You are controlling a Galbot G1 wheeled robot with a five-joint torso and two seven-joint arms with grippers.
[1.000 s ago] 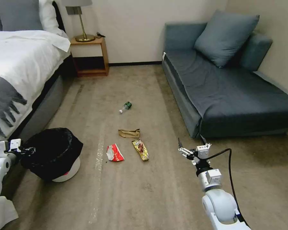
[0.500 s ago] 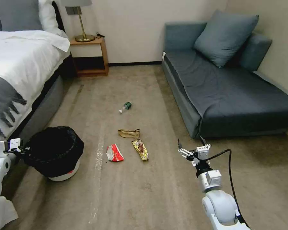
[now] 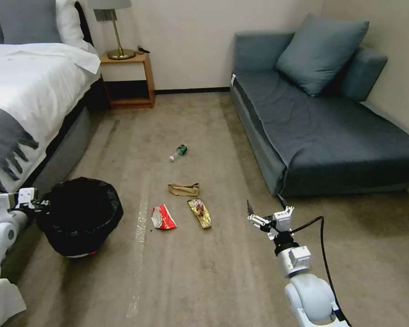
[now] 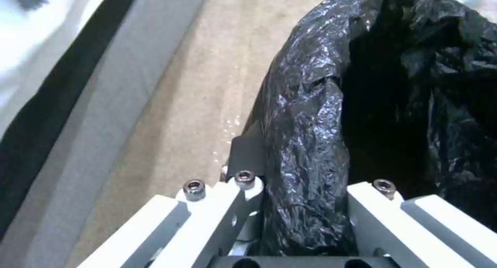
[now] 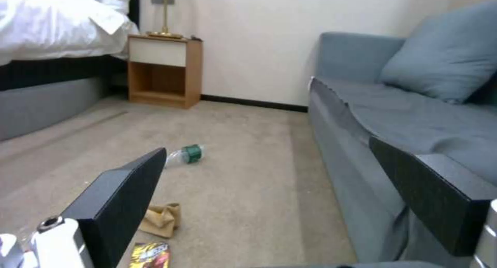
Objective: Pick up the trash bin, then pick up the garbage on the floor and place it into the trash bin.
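With its jaws clamped on the bag-draped rim, the left gripper (image 3: 35,206) holds the round white trash bin lined with crinkled glossy black plastic (image 3: 79,215) at lower left of the head view, beside the grey bed base (image 3: 63,152); bin tilted, white bottom edge just visible. Left wrist view confirms: one finger outside the bag (image 4: 305,143), one inside, plastic pinched between. Right gripper (image 3: 263,213) hovers above the beige carpet (image 3: 204,272), jaws wide apart, nothing in them, near the front corner of the blue-grey sofa (image 3: 322,131). Garbage all on the floor between bin and right gripper: red-white crumpled wrapper (image 3: 162,217), yellow-brown glossy snack wrapper (image 3: 199,212) just beside it, crumpled brown paper bag (image 3: 183,189) just behind those, small clear bottle with green label and white cap (image 3: 178,152) farther out, lying on its side. Right wrist view looks between its dark finger pads (image 5: 124,198) at bottle, paper bag and snack wrapper.
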